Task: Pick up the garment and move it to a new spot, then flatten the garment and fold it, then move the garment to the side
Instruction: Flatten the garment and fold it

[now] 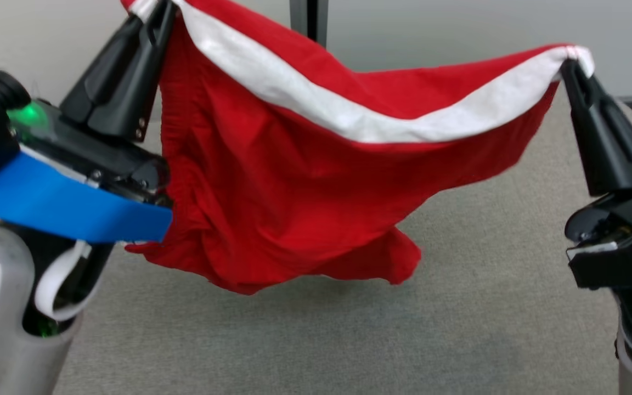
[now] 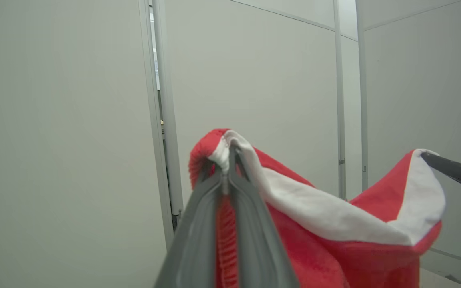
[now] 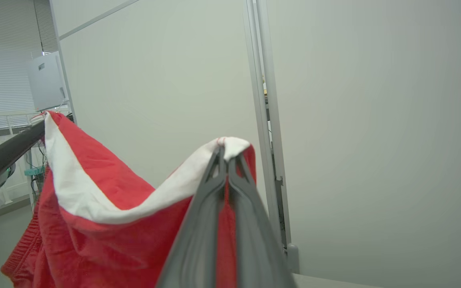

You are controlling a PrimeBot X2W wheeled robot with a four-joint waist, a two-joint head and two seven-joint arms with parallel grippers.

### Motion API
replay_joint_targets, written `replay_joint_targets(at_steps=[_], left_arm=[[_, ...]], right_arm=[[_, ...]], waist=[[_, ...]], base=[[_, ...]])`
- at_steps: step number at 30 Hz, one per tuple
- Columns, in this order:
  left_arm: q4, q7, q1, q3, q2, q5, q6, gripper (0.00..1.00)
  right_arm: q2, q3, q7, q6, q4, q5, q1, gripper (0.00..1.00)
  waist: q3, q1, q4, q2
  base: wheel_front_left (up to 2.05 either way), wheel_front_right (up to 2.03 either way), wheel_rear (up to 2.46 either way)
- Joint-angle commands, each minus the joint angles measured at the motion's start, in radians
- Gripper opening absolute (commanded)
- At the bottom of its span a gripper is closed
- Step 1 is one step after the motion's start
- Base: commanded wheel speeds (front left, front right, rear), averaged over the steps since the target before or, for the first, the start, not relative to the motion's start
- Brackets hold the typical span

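Red garment (image 1: 272,181) aloft between left tool (image 1: 154,12) and right tool (image 1: 568,65), clear of surface (image 1: 349,340)

The right gripper (image 3: 225,155) rises from the bottom edge, its two dark fingers pinched together on the white band (image 3: 94,204) of the red garment (image 3: 106,236). The band sags leftward to the left gripper (image 3: 40,127), which clamps the far corner. Behind stand pale wall panels (image 3: 374,140), with window blinds (image 3: 2,60) at upper left.
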Motion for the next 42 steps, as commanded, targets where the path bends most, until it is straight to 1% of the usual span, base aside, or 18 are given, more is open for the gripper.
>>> replay_joint_targets(at_steps=[1, 2, 5, 9, 11, 12, 16, 19, 21, 25, 29, 33, 36, 40, 42], left_arm=[[0.021, 0.013, -0.038, 0.009, 0.003, -0.009, -0.004, 0.0], [0.049, 0.027, -0.077, 0.015, -0.001, -0.024, -0.01, 0.0], [0.099, 0.049, -0.159, 0.023, -0.004, -0.043, -0.02, 0.0], [0.194, 0.055, -0.3, 0.031, -0.012, -0.042, -0.037, 0.0], [0.247, 0.041, -0.38, 0.03, -0.025, -0.031, -0.047, 0.0], [0.247, 0.041, -0.38, 0.03, -0.025, -0.031, -0.047, 0.0], [0.359, -0.02, -0.516, 0.021, -0.066, -0.008, -0.06, 0.0], [0.437, -0.072, -0.558, 0.011, -0.093, -0.005, -0.068, 0.0], [0.48, -0.094, -0.537, -0.008, -0.102, -0.009, -0.076, 0.0], [0.543, -0.133, -0.439, -0.059, -0.088, -0.017, -0.09, 0.0], [0.578, -0.185, -0.277, -0.122, -0.071, -0.037, -0.096, 0.0], [0.566, -0.263, -0.115, -0.138, -0.062, -0.076, -0.098, 0.0], [0.537, -0.325, 0.003, -0.137, -0.066, -0.1, -0.099, 0.0], [0.475, -0.379, 0.146, -0.145, -0.069, -0.11, -0.076, 0.0], [0.439, -0.388, 0.206, -0.163, -0.061, -0.089, -0.065, 0.0]], right_arm=[[0.01, -0.005, 0.013, 0.0, 0.003, -0.008, -0.035, 0.0], [0.025, -0.005, 0.03, 0.0, 0.033, 0.006, -0.084, 0.0], [0.027, 0.005, 0.039, 0.0, 0.113, -0.02, -0.19, 0.0], [0.029, 0.012, 0.011, 0.0, 0.262, -0.078, -0.375, 0.0], [0.032, 0.009, -0.024, 0.0, 0.329, -0.113, -0.474, 0.0], [0.032, 0.009, -0.024, 0.0, 0.329, -0.113, -0.474, 0.0], [0.041, 0.001, -0.107, 0.0, 0.433, -0.17, -0.629, 0.0], [0.047, 0.009, -0.168, 0.0, 0.485, -0.203, -0.673, 0.0], [0.055, 0.029, -0.196, 0.0, 0.526, -0.206, -0.654, 0.0], [0.056, 0.082, -0.244, 0.0, 0.613, -0.22, -0.57, 0.0], [0.056, 0.124, -0.303, 0.0, 0.697, -0.252, -0.439, 0.0], [0.059, 0.153, -0.356, 0.0, 0.747, -0.23, -0.304, 0.0], [0.06, 0.158, -0.388, 0.0, 0.743, -0.202, -0.204, 0.0], [0.06, 0.136, -0.412, 0.0, 0.695, -0.187, -0.078, 0.0], [0.06, 0.123, -0.409, 0.0, 0.653, -0.191, -0.012, 0.0]], waist=[[0.027, 0.0001, -0.004, 0.0], [0.064, 0.0001, -0.018, 0.0], [0.129, 0.0001, -0.041, 0.0], [0.207, 0.0001, -0.074, 0.0], [0.241, 0.0001, -0.087, 0.0], [0.241, 0.0001, -0.087, 0.0], [0.291, 0.0001, -0.096, 0.0], [0.317, 0.0001, -0.099, 0.0], [0.327, 0.0001, -0.099, 0.0], [0.336, 0.0001, -0.094, 0.0], [0.322, 0.0001, -0.085, 0.0], [0.294, 0.0001, -0.079, 0.0], [0.26, 0.0001, -0.074, 0.0], [0.198, 0.0001, -0.07, 0.0], [0.16, 0.0001, -0.065, 0.0]], base=[[0.0, 0.0, 0.0], [0.0, 0.0, 0.0], [0.0, 0.0, 0.0], [0.0, 0.0, 0.0], [0.0, 0.0, 0.0], [0.0, 0.0, 0.0], [0.0, 0.0, 0.0], [0.0, 0.0, 0.0], [0.0, 0.0, 0.0], [0.0, 0.0, 0.0], [0.0, 0.0, 0.0], [0.0, 0.0, 0.0], [0.0, 0.0, 0.0], [0.0, 0.0, 0.0], [0.0, 0.0, 0.0]])
